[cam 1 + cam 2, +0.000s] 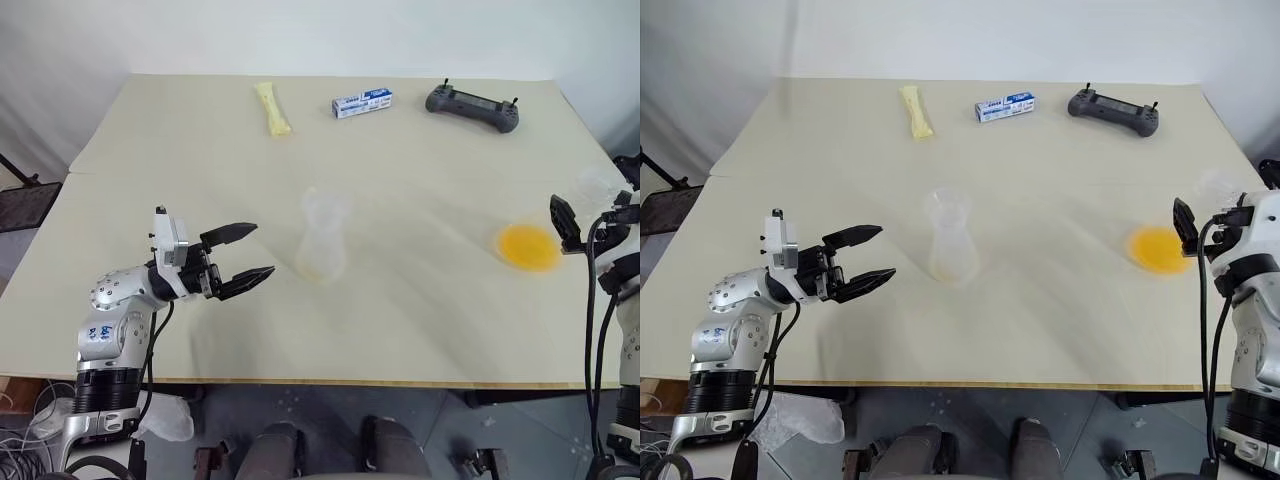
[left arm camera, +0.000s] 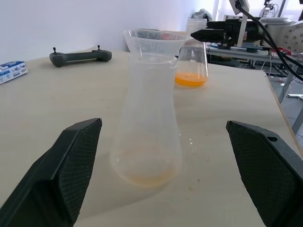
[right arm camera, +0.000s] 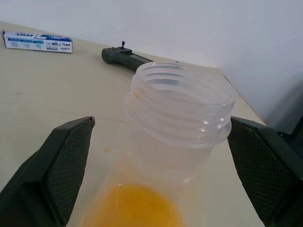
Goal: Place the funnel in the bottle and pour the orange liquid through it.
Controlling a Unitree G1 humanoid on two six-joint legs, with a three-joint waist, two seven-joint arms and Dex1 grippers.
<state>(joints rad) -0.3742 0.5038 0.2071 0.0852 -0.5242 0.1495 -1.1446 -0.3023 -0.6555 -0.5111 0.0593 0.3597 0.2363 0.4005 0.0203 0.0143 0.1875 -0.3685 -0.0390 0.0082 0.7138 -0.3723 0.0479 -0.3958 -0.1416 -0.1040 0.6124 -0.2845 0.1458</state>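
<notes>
left gripper (image 1: 248,255): spread wide, level, aimed at 3 o'clock toward bottle (image 1: 322,245) | funnel (image 2: 155,41): seated in bottle neck | right gripper (image 3: 156,156): wide, straddling flask (image 3: 177,137), contact unclear | orange liquid (image 1: 528,247): table's 3 o'clock edge.

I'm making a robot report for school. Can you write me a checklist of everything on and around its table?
Surface: pale table, a few crumbs beside the bottle.
Job's things: funnel already sits in the neck of the bottle, which stands mid-table. Orange liquid lies in the bottom of a second flask near the right edge.
Clutter: yellow packet, small blue and white box, grey controller, all along the far side.
Grippers: left gripper open, beside the bottle, apart from it. Right gripper open, a finger on each side of the flask's neck, not touching.
Cables: black cables along the right arm.
Surroundings: white wall behind; crumpled plastic on the floor.
</notes>
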